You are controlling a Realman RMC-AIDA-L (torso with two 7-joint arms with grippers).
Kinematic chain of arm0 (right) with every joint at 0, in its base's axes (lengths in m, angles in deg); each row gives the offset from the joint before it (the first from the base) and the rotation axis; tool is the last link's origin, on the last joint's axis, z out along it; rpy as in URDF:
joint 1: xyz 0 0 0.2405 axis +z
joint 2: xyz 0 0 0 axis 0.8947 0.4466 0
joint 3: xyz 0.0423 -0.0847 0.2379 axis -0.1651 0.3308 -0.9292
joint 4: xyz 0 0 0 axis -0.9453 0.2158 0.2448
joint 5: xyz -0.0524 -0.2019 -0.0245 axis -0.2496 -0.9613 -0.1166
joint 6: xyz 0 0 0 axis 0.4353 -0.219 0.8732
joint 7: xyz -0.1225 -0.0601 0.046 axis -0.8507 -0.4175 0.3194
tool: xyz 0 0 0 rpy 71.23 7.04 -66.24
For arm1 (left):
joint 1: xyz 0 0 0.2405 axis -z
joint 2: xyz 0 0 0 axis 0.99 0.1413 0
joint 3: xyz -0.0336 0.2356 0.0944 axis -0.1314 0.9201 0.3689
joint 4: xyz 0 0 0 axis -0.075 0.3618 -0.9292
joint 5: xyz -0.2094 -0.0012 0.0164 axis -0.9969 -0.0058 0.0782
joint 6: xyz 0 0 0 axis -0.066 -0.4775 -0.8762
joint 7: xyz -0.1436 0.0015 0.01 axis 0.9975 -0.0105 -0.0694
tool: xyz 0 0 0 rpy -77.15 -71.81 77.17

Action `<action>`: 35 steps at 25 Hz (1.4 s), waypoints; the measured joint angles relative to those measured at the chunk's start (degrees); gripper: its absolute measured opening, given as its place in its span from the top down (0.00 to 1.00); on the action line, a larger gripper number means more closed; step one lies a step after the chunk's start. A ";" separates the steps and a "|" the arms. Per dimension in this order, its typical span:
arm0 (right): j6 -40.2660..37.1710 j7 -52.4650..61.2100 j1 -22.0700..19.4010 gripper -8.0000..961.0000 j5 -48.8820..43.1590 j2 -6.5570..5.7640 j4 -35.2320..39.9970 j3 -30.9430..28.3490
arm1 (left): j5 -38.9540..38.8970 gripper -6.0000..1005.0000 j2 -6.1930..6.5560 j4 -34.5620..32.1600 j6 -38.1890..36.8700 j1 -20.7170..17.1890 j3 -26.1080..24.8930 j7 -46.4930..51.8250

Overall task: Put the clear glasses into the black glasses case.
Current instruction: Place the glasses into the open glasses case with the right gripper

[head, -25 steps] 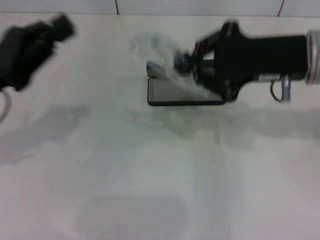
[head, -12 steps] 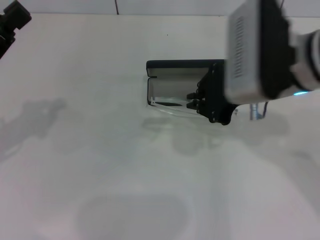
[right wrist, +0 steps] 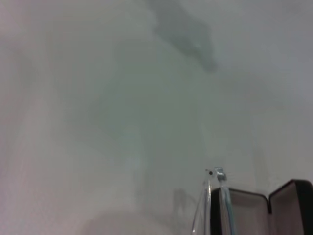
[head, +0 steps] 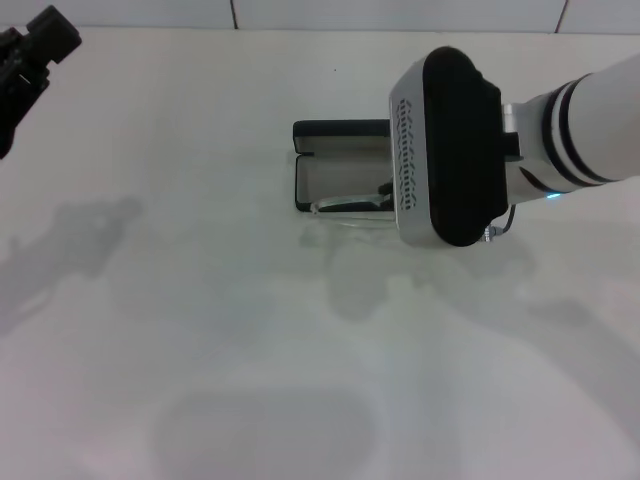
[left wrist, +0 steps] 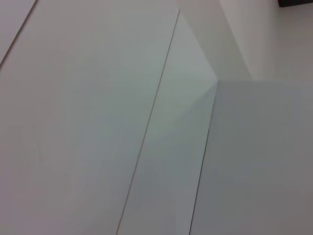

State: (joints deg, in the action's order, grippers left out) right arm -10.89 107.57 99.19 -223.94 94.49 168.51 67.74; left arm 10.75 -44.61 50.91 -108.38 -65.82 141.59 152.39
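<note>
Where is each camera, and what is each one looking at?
Head view: on the robot's head, looking down at the white table; shows the right end effector over the open black glasses case and the left end effector far off.
Left wrist view: on the left arm, facing only pale flat panels; no robot parts.
Right wrist view: on the right arm, facing the table; no fingers.
Shared by head and right wrist: the case and the clear glasses.

The black glasses case [head: 340, 165] is set open near the middle of the white table [head: 200, 300], with the clear glasses [head: 345, 208] held above its near edge by the right gripper [head: 385, 195], which is positioned over its right end and the left gripper [head: 30, 55] kept far left.
</note>
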 joint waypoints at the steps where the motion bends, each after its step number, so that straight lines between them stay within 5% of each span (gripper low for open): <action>1: 0.65 0.11 0.01 0.90 -0.56 0.00 -0.44 0.40 | 0.00 0.93 0.00 0.00 0.00 0.00 0.00 0.00; 13: 17.83 0.52 0.41 0.90 -3.68 0.00 -10.16 5.98 | 0.07 0.93 -0.57 -0.03 -0.15 -0.19 -0.10 -0.13; 35: 26.42 2.59 2.72 0.90 -5.68 -0.01 -17.53 8.68 | 0.08 0.93 -0.83 0.06 -0.46 -0.41 0.09 -0.33</action>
State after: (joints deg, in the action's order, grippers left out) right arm 15.54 110.16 101.91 -229.62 94.49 150.98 76.42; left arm 10.82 -45.44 50.97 -108.84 -66.24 141.69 152.06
